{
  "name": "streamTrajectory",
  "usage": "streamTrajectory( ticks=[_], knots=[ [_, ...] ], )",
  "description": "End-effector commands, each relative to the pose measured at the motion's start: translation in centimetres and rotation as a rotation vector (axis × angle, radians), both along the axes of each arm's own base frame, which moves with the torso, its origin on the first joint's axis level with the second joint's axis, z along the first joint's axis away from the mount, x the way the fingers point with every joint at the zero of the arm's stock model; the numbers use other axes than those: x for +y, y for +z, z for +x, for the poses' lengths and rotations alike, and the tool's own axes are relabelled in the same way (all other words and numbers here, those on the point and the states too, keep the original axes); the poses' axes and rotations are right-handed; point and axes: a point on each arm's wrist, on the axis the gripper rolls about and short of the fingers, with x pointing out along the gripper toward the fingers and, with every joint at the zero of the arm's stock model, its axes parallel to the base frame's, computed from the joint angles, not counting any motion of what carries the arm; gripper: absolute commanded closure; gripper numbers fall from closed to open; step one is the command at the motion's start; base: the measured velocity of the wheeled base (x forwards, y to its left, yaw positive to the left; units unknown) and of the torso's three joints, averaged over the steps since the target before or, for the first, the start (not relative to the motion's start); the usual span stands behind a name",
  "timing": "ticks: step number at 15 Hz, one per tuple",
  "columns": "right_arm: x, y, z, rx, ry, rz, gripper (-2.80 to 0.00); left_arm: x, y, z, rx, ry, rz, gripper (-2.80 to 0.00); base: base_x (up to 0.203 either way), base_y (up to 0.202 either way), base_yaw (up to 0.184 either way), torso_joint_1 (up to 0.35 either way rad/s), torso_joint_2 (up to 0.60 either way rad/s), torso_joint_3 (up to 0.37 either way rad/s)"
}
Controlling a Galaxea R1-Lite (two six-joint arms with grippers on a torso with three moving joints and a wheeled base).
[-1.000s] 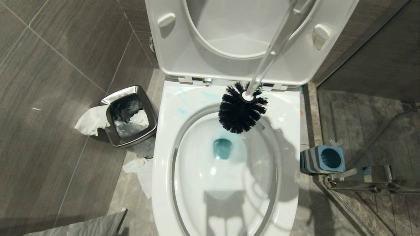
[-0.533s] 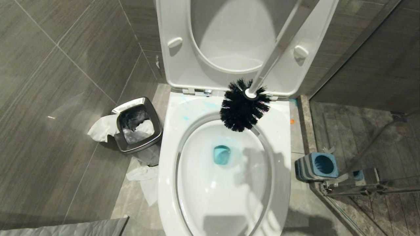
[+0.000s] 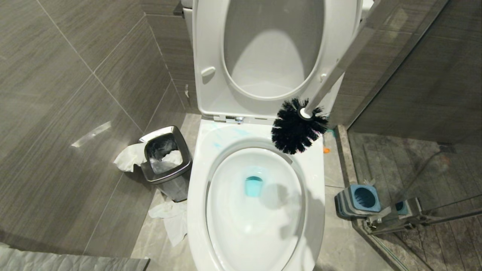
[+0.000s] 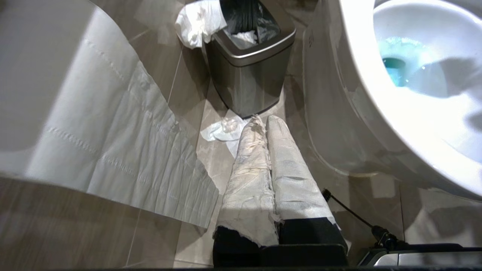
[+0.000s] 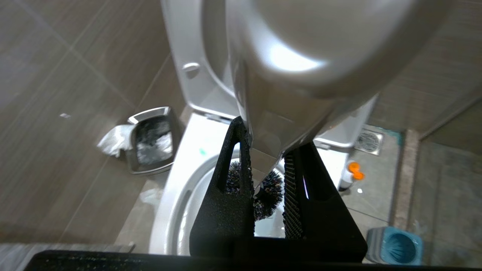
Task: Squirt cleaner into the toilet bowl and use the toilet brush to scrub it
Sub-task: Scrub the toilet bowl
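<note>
1 toilet brush above toilet bowl back rim, right hand gripping its handle, left hand closed beside bowl, cleaner pooled inside.

No text, brand, number or sign can be read anywhere in the three views. The toilet bowl, its raised lid, the steel waste bin at centre left of the head view and the brush holder at lower right all show plain surfaces. A faint raised mark on the bowl's outer wall in the left wrist view is too small to make out.
</note>
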Motion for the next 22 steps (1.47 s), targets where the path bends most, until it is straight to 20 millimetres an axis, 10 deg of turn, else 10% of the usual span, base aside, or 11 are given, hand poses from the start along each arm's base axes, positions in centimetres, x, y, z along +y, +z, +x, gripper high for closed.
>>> streamTrajectory(
  ticks=[1, 15, 22],
  knots=[
    [0.5, -0.8, 1.8, 0.014, -0.057, -0.005, 0.0, 0.0, 0.0, 0.0, 0.003, 0.0, 0.001, 0.0, 0.0, 0.0, 0.0, -0.001, 0.0, 0.212],
    [5.1, -11.5, 16.8, 0.29, -0.107, -0.004, 0.0, 0.0, 0.0, 0.0, 0.003, 0.0, 0.001, 0.0, 0.0, 0.0, 0.0, 0.002, 0.0, 0.102],
    [7.7, -16.5, 20.1, 0.386, -0.115, -0.045, 0.0, 0.0, 0.0, 0.0, 0.003, 0.0, 0.001, 0.0, 0.0, 0.0, 0.0, 0.0, 0.0, 0.0]
  ],
)
